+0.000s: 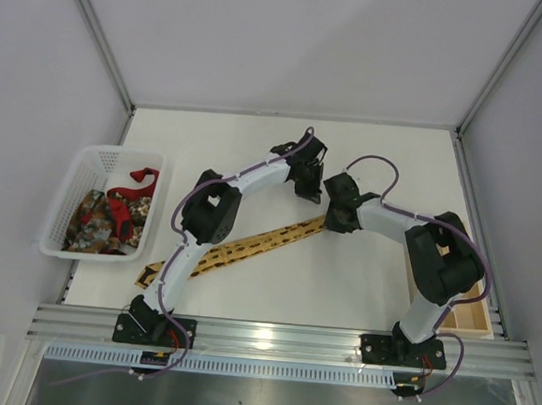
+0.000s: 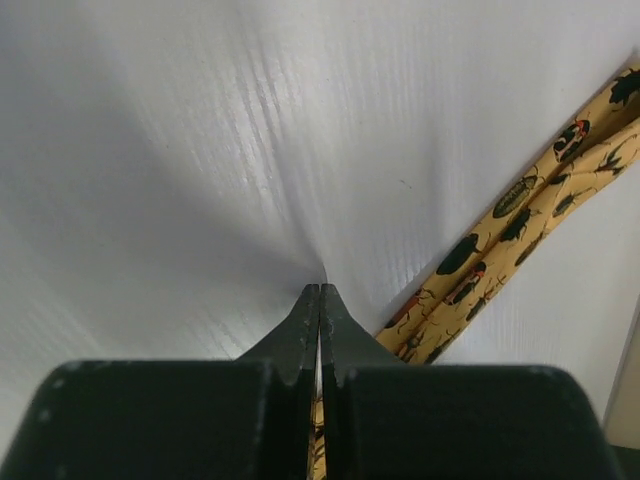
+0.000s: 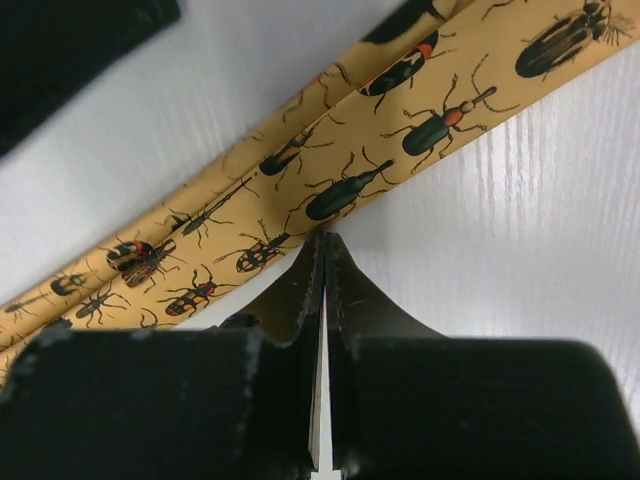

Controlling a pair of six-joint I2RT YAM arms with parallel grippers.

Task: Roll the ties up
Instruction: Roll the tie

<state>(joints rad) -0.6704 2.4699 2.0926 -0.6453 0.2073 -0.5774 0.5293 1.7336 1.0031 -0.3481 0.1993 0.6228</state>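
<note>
A yellow tie printed with dark beetles lies flat and slanted across the white table, partly under my left arm. My right gripper is at its near edge, short of its upper right end. In the right wrist view it is shut, tips against the lower edge of the yellow tie, and no fabric shows between them. My left gripper is just beyond the tie's far edge and shut on nothing. The yellow tie runs beside and beneath it. A red tie and a dark patterned tie lie in the basket.
A white plastic basket stands at the table's left edge. A shallow wooden tray sits at the near right, partly behind my right arm. Grey walls close in the table at the back and both sides.
</note>
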